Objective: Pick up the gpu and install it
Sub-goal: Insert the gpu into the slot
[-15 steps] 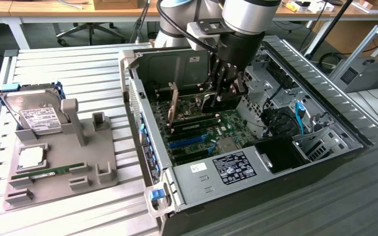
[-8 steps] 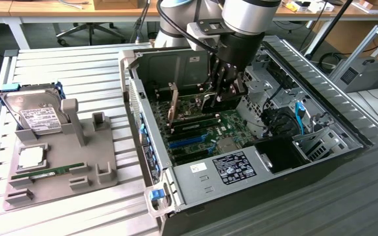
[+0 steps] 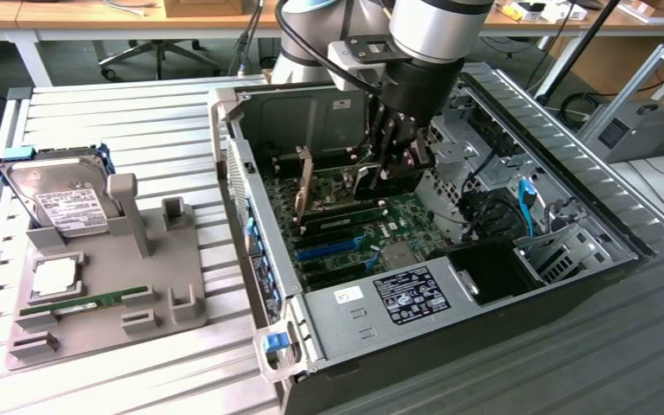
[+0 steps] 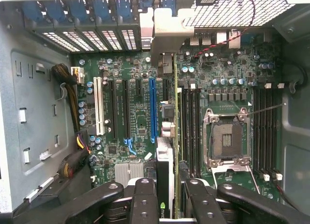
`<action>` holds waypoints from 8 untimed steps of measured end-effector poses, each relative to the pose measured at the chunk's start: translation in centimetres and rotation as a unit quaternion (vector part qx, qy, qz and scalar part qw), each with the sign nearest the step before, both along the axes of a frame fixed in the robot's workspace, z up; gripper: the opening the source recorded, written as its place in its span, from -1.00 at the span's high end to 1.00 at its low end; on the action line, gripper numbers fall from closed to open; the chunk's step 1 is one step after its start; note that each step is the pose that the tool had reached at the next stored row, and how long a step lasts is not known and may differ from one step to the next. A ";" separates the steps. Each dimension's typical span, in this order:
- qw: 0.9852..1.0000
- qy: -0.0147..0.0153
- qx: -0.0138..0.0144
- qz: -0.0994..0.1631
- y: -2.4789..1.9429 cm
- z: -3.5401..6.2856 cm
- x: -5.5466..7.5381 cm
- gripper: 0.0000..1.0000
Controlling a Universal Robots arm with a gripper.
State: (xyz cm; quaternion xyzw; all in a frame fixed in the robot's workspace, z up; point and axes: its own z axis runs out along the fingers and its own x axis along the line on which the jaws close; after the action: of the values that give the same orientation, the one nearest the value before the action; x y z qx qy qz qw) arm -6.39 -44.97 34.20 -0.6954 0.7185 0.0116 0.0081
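The gpu (image 4: 167, 151) stands on edge inside the open computer case (image 3: 344, 324). In the wrist view I look straight down its thin top edge. Its pale silver bracket (image 4: 167, 42) is toward, but still clear of, the case's rear slot wall. My gripper (image 4: 169, 202) is shut on the card's near end, one black finger (image 4: 145, 200) on each side. The card hangs over the motherboard (image 4: 140, 117), just beside the long blue slot (image 4: 153, 107); whether it sits in a slot I cannot tell. From the exterior view, my gripper (image 3: 387, 173) reaches down into the case with the gpu (image 3: 307, 190) running toward the left wall.
The empty processor socket (image 4: 227, 136) and memory slots (image 4: 266, 127) lie beside the card. Yellow and black cables (image 4: 72, 83) run along one case wall. On the exterior view's left, a grey fixture (image 3: 113, 294) holds a hard drive (image 3: 61, 203) and a green memory stick (image 3: 84, 303).
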 end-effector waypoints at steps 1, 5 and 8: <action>1.000 0.000 0.000 0.000 0.00 0.00 0.0 0.47; 1.000 0.000 0.000 0.000 0.00 -0.02 -0.2 0.47; 1.000 0.000 0.000 0.000 0.00 -0.02 -0.3 0.47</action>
State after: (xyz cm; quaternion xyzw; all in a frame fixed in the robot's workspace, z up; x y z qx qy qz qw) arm -6.66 -44.97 34.19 -0.6954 0.7184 0.0116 0.0081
